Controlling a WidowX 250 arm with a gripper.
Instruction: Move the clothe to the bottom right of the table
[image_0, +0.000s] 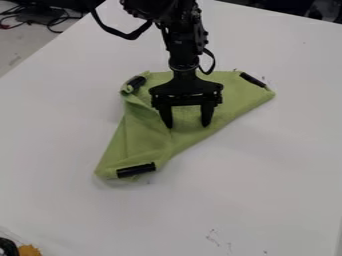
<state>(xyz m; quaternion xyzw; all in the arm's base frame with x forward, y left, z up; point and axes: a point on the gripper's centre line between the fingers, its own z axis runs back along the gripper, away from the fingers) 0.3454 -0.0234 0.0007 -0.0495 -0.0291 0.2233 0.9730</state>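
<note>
The gripper hangs from the top edge over the middle of the green cloth, its two fingers apart with only green fabric visible behind and between them. Whether the fingertips touch the fabric I cannot tell. The cloth lies on the white table in the upper middle of the camera view, roughly a triangle with a fold on its left side. Black strips mark its lower left corner, its upper left corner and its upper right corner. The arm and gripper hide part of its upper middle.
The white table extends around the cloth, with small dark marks near its lower part. A black and orange object shows at the bottom left corner. Dark cables lie beyond the table's edge at the top left.
</note>
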